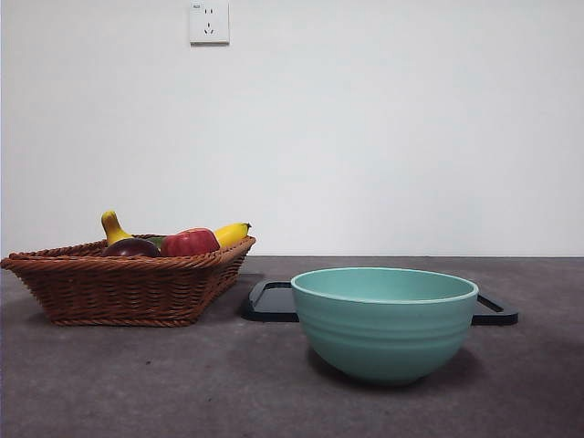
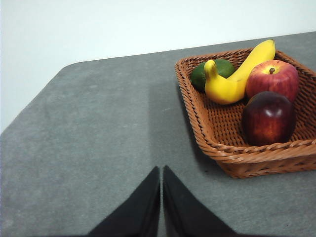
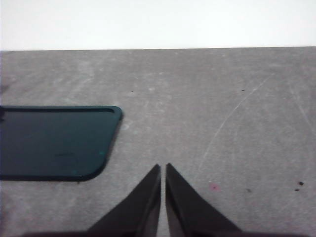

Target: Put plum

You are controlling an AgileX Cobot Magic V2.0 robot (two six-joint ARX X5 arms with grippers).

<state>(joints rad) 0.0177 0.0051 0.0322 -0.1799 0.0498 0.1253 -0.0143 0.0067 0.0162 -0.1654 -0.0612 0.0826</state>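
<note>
The plum (image 2: pixel 268 118), dark maroon and glossy, lies in a brown wicker basket (image 2: pixel 217 136) near its front rim. In the front view the plum (image 1: pixel 131 247) peeks over the basket (image 1: pixel 119 287) at the left of the table. My left gripper (image 2: pixel 161 170) is shut with nothing in it, hovering over bare table some way from the basket. My right gripper (image 3: pixel 163 168) is also shut and holds nothing, above the grey table beside a dark tray (image 3: pixel 54 143). Neither arm shows in the front view.
The basket also holds a red apple (image 2: pixel 272 76), a yellow banana (image 2: pixel 237 74) and a green fruit (image 2: pixel 212 71). A teal bowl (image 1: pixel 384 319) stands at the table's front centre-right, with the black tray (image 1: pixel 274 304) behind it. A wall socket (image 1: pixel 209 23) is on the wall.
</note>
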